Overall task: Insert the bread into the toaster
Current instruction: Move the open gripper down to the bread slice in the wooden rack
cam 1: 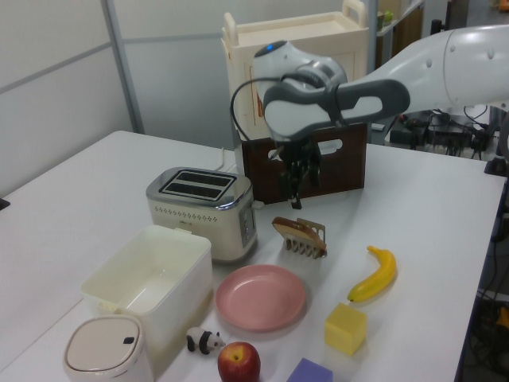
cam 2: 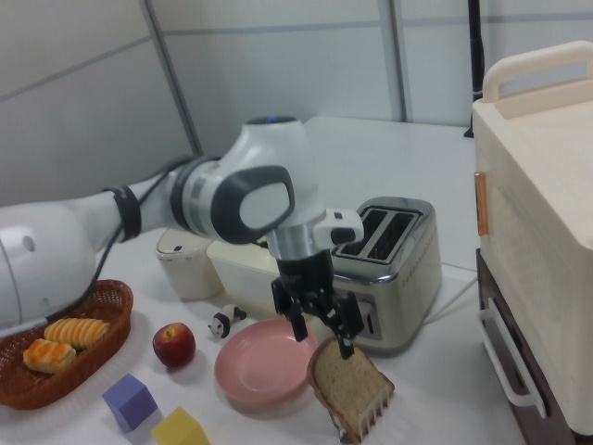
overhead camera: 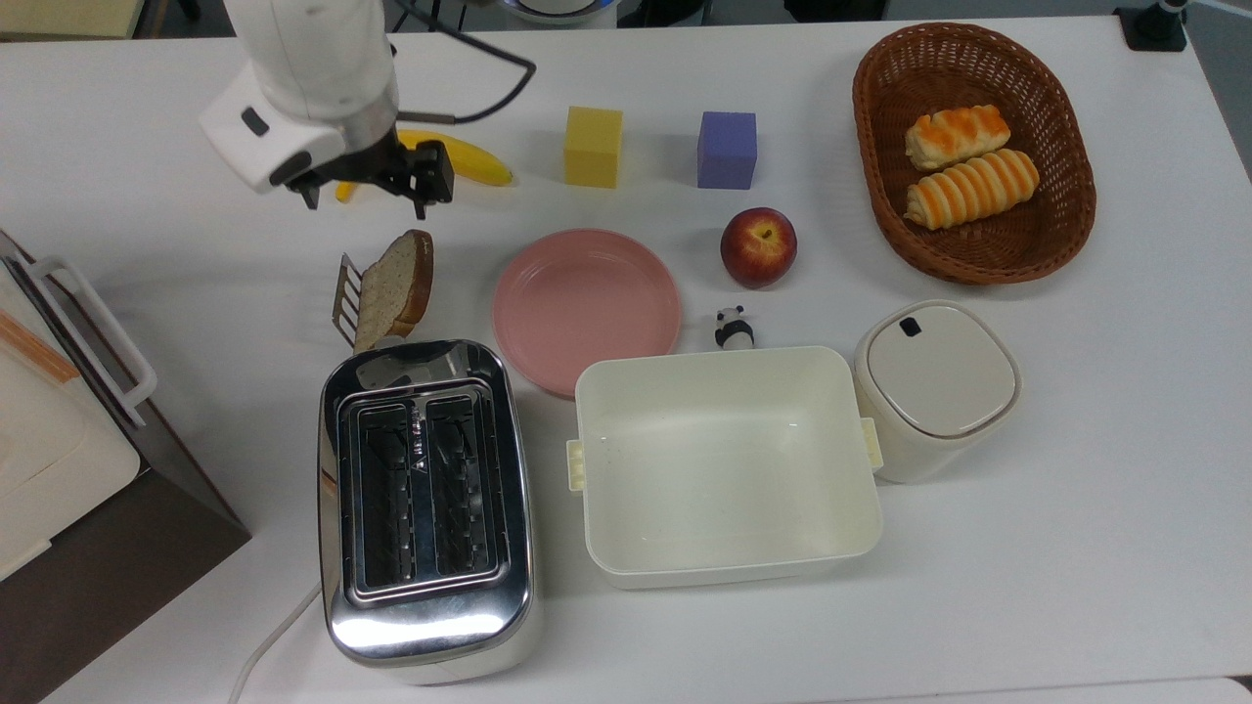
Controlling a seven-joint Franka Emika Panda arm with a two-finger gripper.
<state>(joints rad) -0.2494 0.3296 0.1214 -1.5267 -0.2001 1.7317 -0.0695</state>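
Right view, hand spread apart just above bread (rack-propped), top view's toaster slots bare.

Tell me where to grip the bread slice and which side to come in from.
Grip the bread by its upper crust edge, coming from above. It stands on edge, leaning in the small wire rack, so its flat faces are exposed for the open gripper to pinch across, probably.

We saw open air above the bread and over the toaster slots. The pink plate and cream tub crowded the top view's right; the toaster and bread lay left.
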